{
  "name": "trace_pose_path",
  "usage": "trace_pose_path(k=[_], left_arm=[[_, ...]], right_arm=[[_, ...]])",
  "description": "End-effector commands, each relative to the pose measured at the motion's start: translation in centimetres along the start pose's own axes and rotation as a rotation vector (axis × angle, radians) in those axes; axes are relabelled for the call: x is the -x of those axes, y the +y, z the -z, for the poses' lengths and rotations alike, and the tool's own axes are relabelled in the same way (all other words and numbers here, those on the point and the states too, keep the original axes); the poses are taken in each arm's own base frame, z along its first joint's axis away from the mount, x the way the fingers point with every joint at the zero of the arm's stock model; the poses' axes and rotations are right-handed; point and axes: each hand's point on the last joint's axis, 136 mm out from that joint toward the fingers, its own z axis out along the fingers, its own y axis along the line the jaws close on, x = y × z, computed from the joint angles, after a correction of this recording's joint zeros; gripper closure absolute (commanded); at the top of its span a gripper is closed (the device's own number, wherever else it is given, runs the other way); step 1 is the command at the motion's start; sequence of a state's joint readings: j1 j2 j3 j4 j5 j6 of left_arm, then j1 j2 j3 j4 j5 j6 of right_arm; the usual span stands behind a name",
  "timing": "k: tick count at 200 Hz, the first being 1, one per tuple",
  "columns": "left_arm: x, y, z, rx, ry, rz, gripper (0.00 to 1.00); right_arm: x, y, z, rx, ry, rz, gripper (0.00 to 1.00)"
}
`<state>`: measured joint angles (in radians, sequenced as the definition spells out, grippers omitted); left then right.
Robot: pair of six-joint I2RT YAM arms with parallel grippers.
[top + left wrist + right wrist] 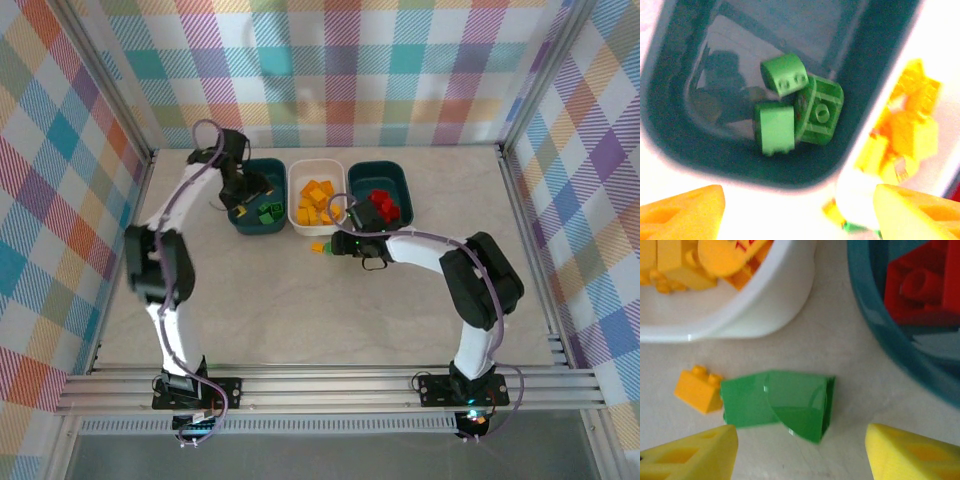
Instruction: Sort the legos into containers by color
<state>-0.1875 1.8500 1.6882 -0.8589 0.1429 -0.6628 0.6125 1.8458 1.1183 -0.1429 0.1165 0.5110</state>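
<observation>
Three green legos [795, 107] are seen mid-frame in a teal bin [670, 135]. The left gripper [800, 215] and right gripper [800, 452] are held open, empty. One green brick [780, 402] lies centre-frame.

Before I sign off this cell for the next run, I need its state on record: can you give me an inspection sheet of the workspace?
Surface: beige table, no spill seen.
Job's things: green legos in the left teal bin; orange-yellow legos in the white bin; red legos in the right teal bin; one loose green lego and one loose orange-yellow lego side by side on the table.
Clutter: nothing seen.
Grippers: left hand open, empty, over the left teal bin; right hand open above the loose green lego.
Cables: a purple cable loops along each arm.
Surroundings: plaid cloth walls, aluminium frame.
</observation>
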Motion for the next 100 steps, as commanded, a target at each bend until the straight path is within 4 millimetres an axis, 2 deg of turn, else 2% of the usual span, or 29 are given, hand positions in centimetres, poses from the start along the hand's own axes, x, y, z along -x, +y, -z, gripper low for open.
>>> trace_pose_path(k=[1,35,65,88,100], left_arm=[[-2.2,-0.2,3.7,-0.130,-0.054,-0.019,0.18],[-6.8,4.7,4.8,-0.127,-0.074,-0.001,0.14],[-9.8,7.3,5.1,-0.142,-0.068,0.002,0.13],[-11.3,9.7,4.9,-0.105,-0.081,-0.003,0.13],[-11.9,10.6,4.8,-0.097,-0.086,-0.004,0.13]], right_arm=[[0.3,-0.4,-1.1,-0.061,0.008,-0.017,0.35],[0.3,-0.6,-1.8,-0.101,0.008,0.001,0.44],[0.4,-1.1,-2.0,-0.128,0.001,0.016,0.57],[0.7,-0.6,-1.1,-0.122,-0.031,0.045,0.69],[0.9,-0.2,-0.1,-0.114,-0.054,0.060,0.72]])
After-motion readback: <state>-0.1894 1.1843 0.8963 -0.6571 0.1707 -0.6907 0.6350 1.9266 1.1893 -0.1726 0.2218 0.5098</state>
